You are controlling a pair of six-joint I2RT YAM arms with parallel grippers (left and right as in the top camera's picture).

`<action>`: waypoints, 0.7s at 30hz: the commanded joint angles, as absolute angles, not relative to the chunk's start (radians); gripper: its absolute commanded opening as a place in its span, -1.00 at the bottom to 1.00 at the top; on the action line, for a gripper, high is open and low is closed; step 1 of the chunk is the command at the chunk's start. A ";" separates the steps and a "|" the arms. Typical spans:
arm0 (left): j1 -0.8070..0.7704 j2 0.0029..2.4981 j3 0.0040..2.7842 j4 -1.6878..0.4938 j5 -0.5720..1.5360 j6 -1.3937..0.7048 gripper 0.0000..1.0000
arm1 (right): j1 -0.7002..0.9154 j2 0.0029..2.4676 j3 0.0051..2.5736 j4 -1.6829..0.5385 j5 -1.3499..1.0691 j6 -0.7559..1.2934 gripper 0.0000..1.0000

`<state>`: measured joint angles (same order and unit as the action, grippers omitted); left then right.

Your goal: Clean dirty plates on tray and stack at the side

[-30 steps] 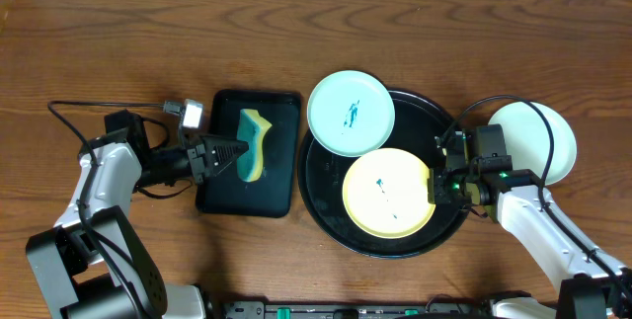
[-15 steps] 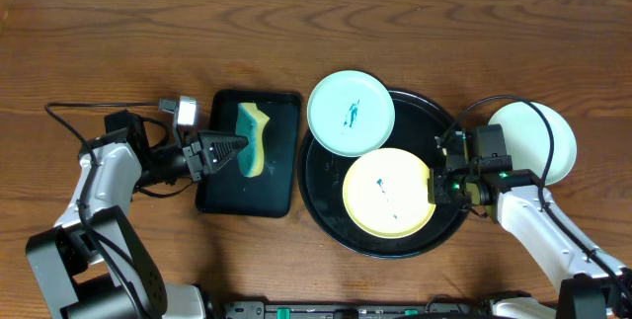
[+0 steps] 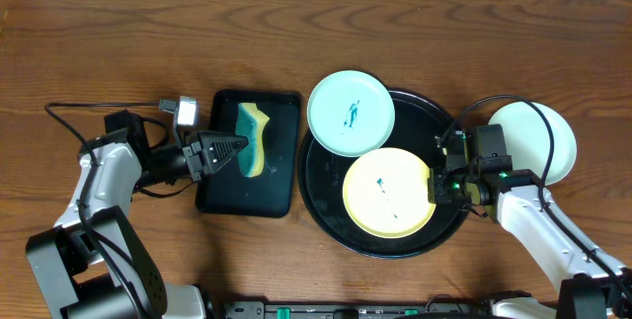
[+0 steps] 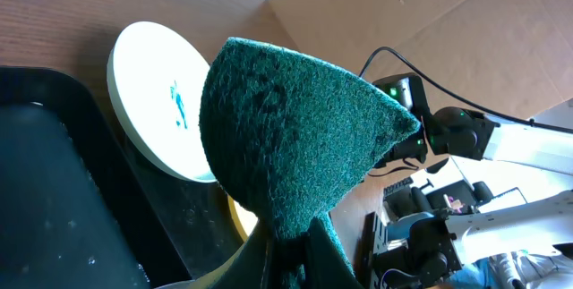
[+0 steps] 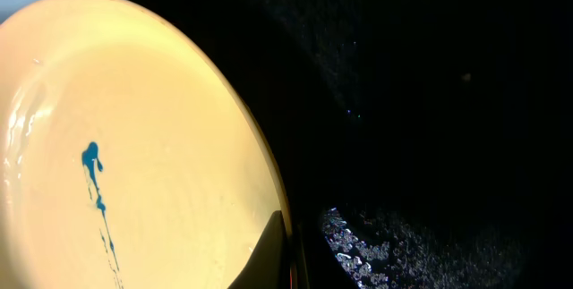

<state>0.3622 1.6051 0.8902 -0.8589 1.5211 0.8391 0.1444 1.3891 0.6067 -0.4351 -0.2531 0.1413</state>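
Observation:
The round black tray (image 3: pixel 423 126) holds a yellow plate (image 3: pixel 385 193) with a teal smear. My right gripper (image 3: pixel 435 189) is shut on that plate's right rim; the wrist view shows one dark finger (image 5: pixel 269 255) lying over the yellow plate (image 5: pixel 116 137). A mint plate (image 3: pixel 351 114) with a teal smudge rests on the tray's upper-left rim. Another pale plate (image 3: pixel 548 141) lies on the table to the right, partly behind the right arm. My left gripper (image 3: pixel 237 148) is shut on a yellow-and-green sponge (image 3: pixel 255 129) over the rectangular tray; the sponge (image 4: pixel 286 137) covers the middle of its wrist view.
A small rectangular black tray (image 3: pixel 222 186) lies left of the round one. A cable lies on the wood near the left arm. The right arm's cable (image 3: pixel 513 102) loops over the pale plate.
The left gripper with the sponge has shifted slightly upward, then stayed still. The right arm and the plates have not moved.

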 commanded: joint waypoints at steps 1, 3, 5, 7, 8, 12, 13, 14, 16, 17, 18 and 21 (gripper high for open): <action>0.359 1.587 0.887 -0.863 1.571 0.852 -0.85 | 0.152 1.388 0.605 -0.430 -0.243 0.152 -0.98; 0.350 1.587 0.887 -0.862 1.567 0.852 -0.85 | 0.152 1.388 0.605 -0.430 -0.243 0.152 -0.98; 0.334 1.587 0.887 -0.862 1.533 0.846 -0.85 | 0.152 1.388 0.605 -0.429 -0.243 0.152 -0.97; 0.322 1.587 0.887 -0.849 1.488 0.810 -0.85 | 0.152 1.388 0.605 -0.429 -0.243 0.152 -0.97; 0.316 1.587 0.887 -0.832 1.459 0.776 -0.85 | 0.152 1.388 0.605 -0.429 -0.243 0.152 -0.97; 0.294 1.587 0.888 -0.702 1.305 0.536 -0.85 | 0.152 1.388 0.605 -0.426 -0.243 0.152 -0.98; 0.284 1.587 0.888 -0.652 1.240 0.440 -0.86 | 0.152 1.388 0.605 -0.427 -0.243 0.152 -0.97; 0.277 1.587 0.888 -0.619 1.197 0.377 -0.87 | 0.152 1.388 0.605 -0.427 -0.243 0.152 -0.97; 0.246 1.587 0.888 -0.529 1.071 0.205 -0.85 | 0.152 1.388 0.605 -0.427 -0.243 0.152 -0.97; 0.231 1.587 0.888 -0.505 1.031 0.160 -0.85 | 0.152 1.388 0.605 -0.427 -0.243 0.152 -0.97; 0.193 1.587 0.888 -0.463 0.937 0.075 -0.85 | 0.152 1.388 0.605 -0.430 -0.243 0.152 -0.98; 0.057 1.587 0.905 -0.447 0.569 -0.100 -0.85 | 0.152 1.388 0.599 -0.427 -0.242 0.152 -0.97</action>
